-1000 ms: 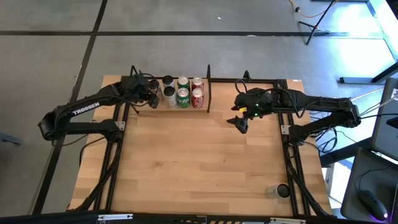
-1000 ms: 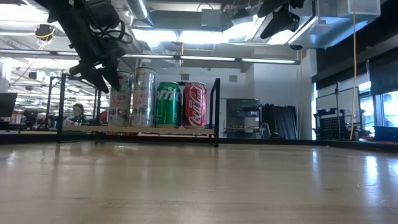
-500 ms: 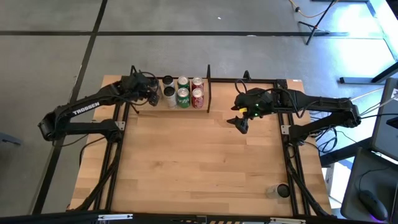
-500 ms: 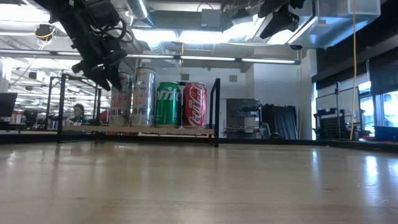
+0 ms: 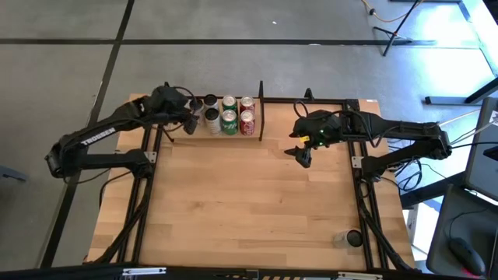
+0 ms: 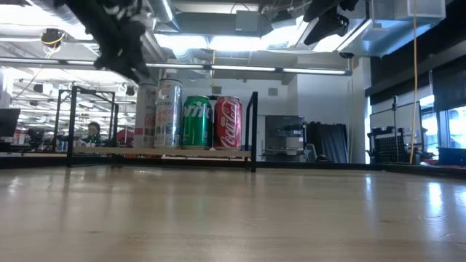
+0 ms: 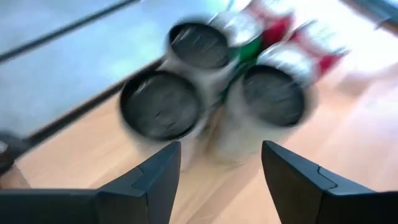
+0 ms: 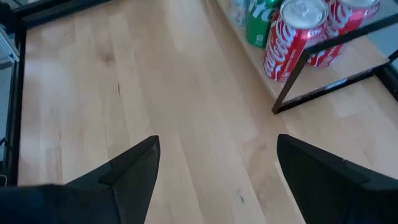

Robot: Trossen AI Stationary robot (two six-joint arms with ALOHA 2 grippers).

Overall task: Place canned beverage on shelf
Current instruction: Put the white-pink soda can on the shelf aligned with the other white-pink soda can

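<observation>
Cans (image 5: pixel 228 116) stand on the shelf (image 5: pixel 259 109) just beyond my left gripper (image 5: pixel 189 124), its fingers spread, empty; my right gripper (image 5: pixel 302 156) hangs open too.

The left arm reaches out long toward the far side of the tabletop, and its gripper (image 5: pixel 187 118) is held up in the air with its two fingers (image 7: pixel 155 180) spread apart and holding nothing. The right arm bends in from the other side, its gripper (image 5: pixel 302 155) pointing down, fingers (image 8: pixel 134 168) wide apart and empty too.
</observation>
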